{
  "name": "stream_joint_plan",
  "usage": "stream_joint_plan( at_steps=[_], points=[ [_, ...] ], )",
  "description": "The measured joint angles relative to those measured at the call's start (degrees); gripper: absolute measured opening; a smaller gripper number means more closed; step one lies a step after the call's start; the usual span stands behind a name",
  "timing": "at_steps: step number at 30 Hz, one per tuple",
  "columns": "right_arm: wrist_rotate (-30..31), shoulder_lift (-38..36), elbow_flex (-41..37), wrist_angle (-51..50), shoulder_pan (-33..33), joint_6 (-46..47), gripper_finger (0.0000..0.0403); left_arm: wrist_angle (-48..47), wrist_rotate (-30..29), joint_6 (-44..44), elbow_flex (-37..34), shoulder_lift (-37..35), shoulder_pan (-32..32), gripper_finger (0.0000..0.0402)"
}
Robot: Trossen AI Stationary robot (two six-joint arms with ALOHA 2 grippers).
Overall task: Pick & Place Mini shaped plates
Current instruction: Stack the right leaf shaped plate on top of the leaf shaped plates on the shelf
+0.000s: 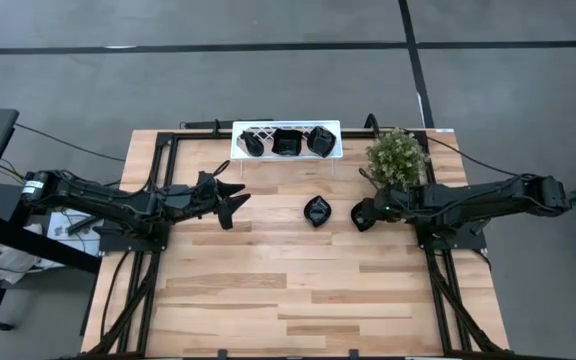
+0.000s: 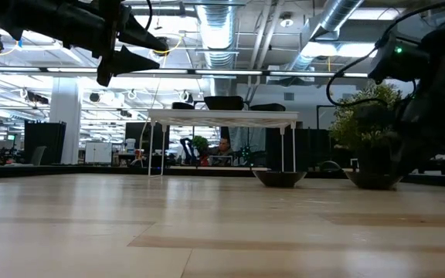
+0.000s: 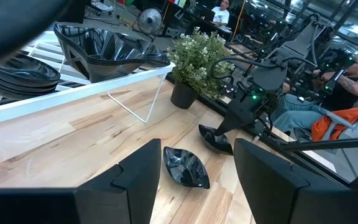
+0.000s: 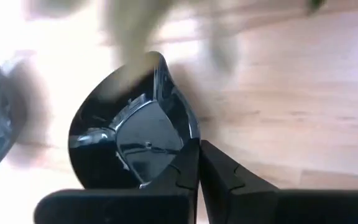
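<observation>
Two mini shaped plates, glossy black, lie on the wooden table. One leaf-shaped plate rests alone on its base at the middle. Another leaf-shaped plate lies just to its right, with my right gripper shut on its rim. My left gripper hangs open above the table, left of both plates, holding nothing. More black plates sit in stacks in the white rack at the far edge. My right gripper pinches the right-hand plate's rim on the side toward the table's right, one finger on the inner side and the other outside. The fingers slant down from the table's right. The plate's base rests on the table.
A small potted plant stands at the far right, close behind my right arm. The rack stands on thin wire legs. The near half of the table is bare wood. People sit at desks beyond the table.
</observation>
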Motion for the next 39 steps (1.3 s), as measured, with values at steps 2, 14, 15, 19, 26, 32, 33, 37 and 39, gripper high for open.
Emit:
stream_joint_plan(
  at_steps=[2,14,15,19,26,32,33,37,39],
  points=[
    [-0.6,0.0,0.3,0.1,0.7,0.0,0.0002,0.0,0.0,0.0,0.0,0.0,0.0,0.0204],
    [-2.2,0.0,8.9,-3.5,4.0,-5.2,0.0001,0.0,0.0,0.0,0.0,0.0,0.0,0.0204],
    [-2.2,0.0,9.7,-4.6,4.3,-5.4,0.0001,0.0,0.0,0.0,0.0,0.0,0.0,0.0204],
    [-2.3,0.0,12.8,-8.1,5.2,-6.7,0.0001,0.0,0.0,0.0,0.0,0.0,0.0,0.0204],
    [-2.2,0.0,16.8,-8.7,6.6,-9.4,0.0001,0.1,0.0,0.0,0.0,0.0,0.0,0.0204],
    [-2.3,0.0,21.6,-8.7,6.8,-13.5,0.0,0.3,0.0,0.0,0.0,0.0,0.0,0.0204],
    [-2.3,0.0,22.5,-8.7,6.7,-14.5,0.0,0.3,0.0,0.0,0.0,0.0,0.0,0.0204],
    [-1.9,0.0,26.6,-8.7,6.0,-19.2,0.0,0.3,0.0,0.0,0.0,0.0,0.0,0.0204],
    [-1.4,0.0,28.7,-8.7,5.3,-21.9,0.0,0.3,0.0,0.0,0.0,0.0,0.0,0.0204]
  ],
)
